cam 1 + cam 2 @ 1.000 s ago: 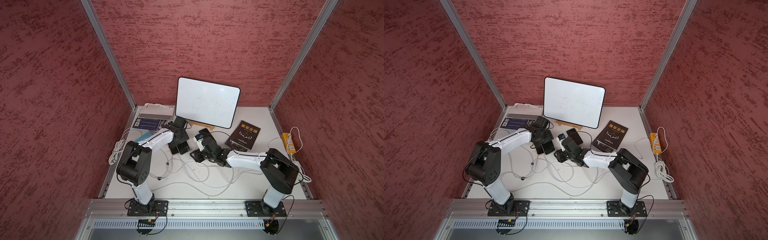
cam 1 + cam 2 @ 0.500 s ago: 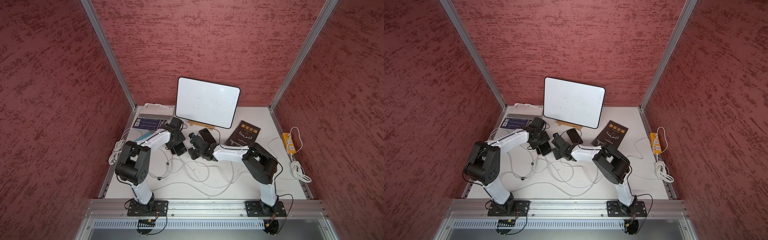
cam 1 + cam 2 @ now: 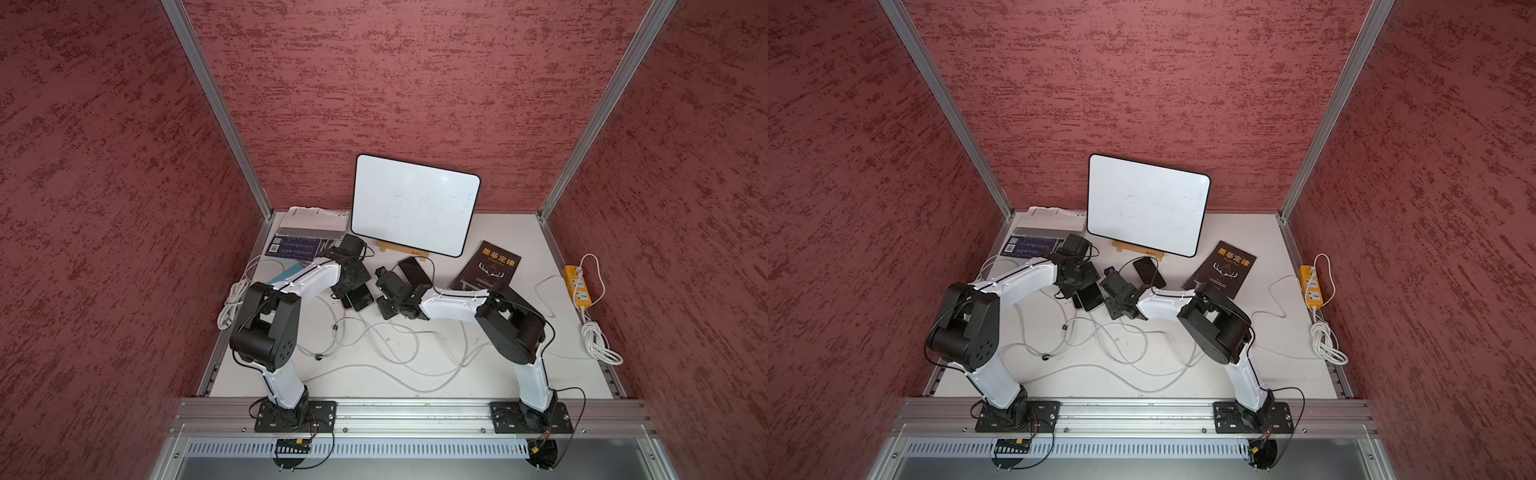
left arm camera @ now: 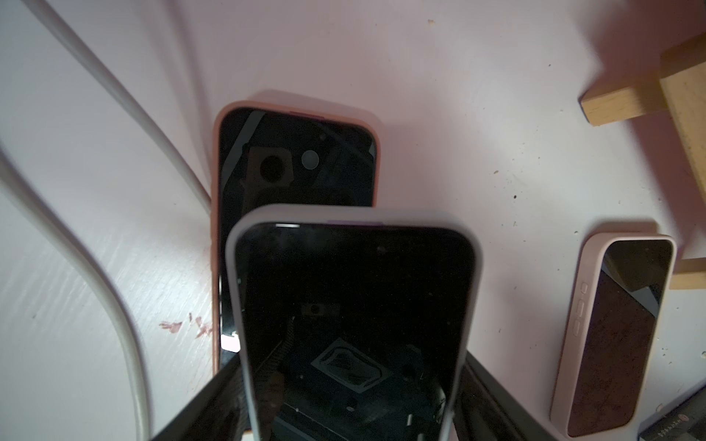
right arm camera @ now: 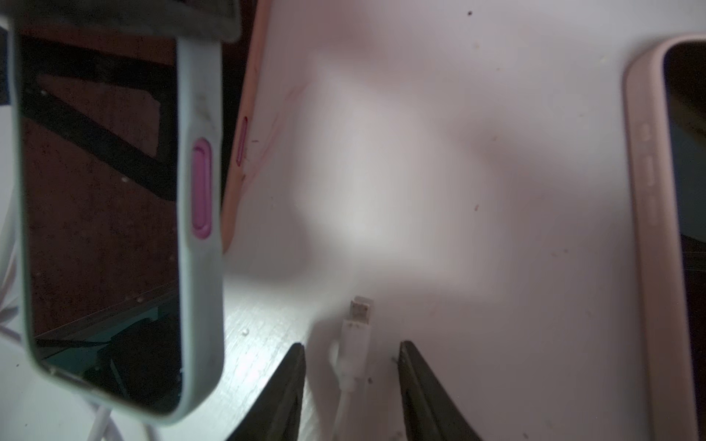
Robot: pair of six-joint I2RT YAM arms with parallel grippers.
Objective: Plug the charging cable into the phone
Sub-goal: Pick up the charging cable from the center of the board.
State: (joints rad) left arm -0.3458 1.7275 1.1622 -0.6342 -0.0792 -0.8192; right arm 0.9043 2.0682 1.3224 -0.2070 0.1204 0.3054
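Tool: the right gripper (image 5: 351,345) is standing parted, its dark fingers (image 5: 284,389) straddling the plug of the charging cable (image 5: 356,336) with a gap on each side and gripping nothing.
Partner: the left gripper (image 4: 344,397) is clenching the grey-cased phone (image 4: 351,313) by its long edges, screen up, and holding it tilted clear of the table (image 4: 477,114).
Task's thing: the plug is lying flat on the table with its metal tip pointing away from the right gripper. The grey-cased phone is hanging near it, and the two are not joined.
In the way: a peach-cased phone (image 4: 294,160) is lying on the table partly beneath the held one. A pink-cased phone (image 4: 619,332) is lying on the plug's other side, apart from it.
Around (top-view dial, 12 at the back wall): a whiteboard (image 3: 415,203) is leaning on a wooden stand (image 3: 401,249) at 12. A dark book (image 3: 490,266) is lying at 2, a yellow power strip (image 3: 578,286) at 3 and stacked booklets (image 3: 307,232) at 11. Loose white cables (image 3: 361,366) are sprawling from centre towards 6.
Right wrist view: it alone is showing the plug between the fingers, while both top views are hiding it under the gripper.
Left wrist view: it is showing the peach case partly hidden under the held phone.
Top views: they alone are taking in the whiteboard, book and power strip.
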